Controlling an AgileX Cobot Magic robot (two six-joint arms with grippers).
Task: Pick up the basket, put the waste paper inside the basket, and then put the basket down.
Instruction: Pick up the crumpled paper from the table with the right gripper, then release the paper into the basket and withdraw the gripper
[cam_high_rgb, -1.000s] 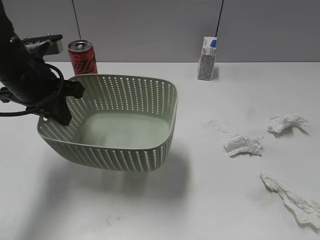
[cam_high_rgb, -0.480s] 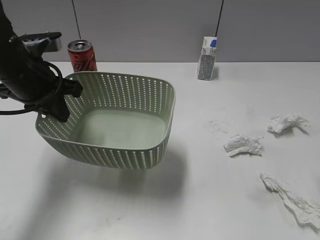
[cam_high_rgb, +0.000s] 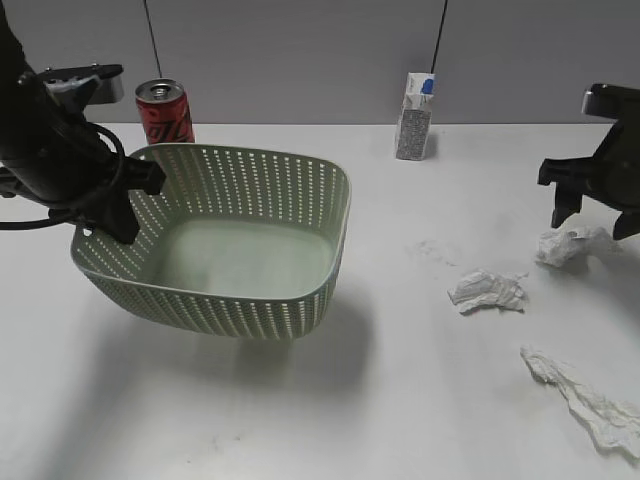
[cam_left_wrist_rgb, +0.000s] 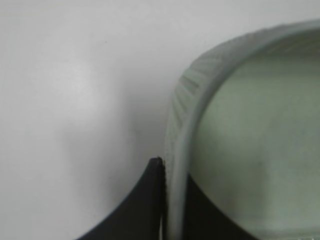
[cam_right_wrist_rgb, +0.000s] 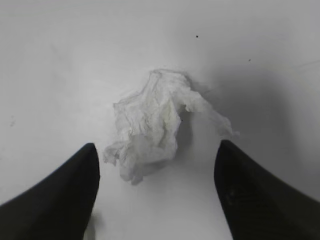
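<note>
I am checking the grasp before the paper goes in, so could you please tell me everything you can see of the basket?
The basket is pale sage-green plastic, rectangular with rounded corners, its walls pierced by rows of small slots and its floor solid. It is empty. It hangs tilted above the table, a shadow beneath it, touching nothing but the left tool, which is shut on the left wall: the left wrist view shows a dark finger on either side of the rim. A red can stands behind it.

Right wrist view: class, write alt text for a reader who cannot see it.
A crumpled white wad of waste paper lies on a white table, centred between the two dark fingers of the open right gripper hanging above it. Nothing touches the paper yet.
</note>
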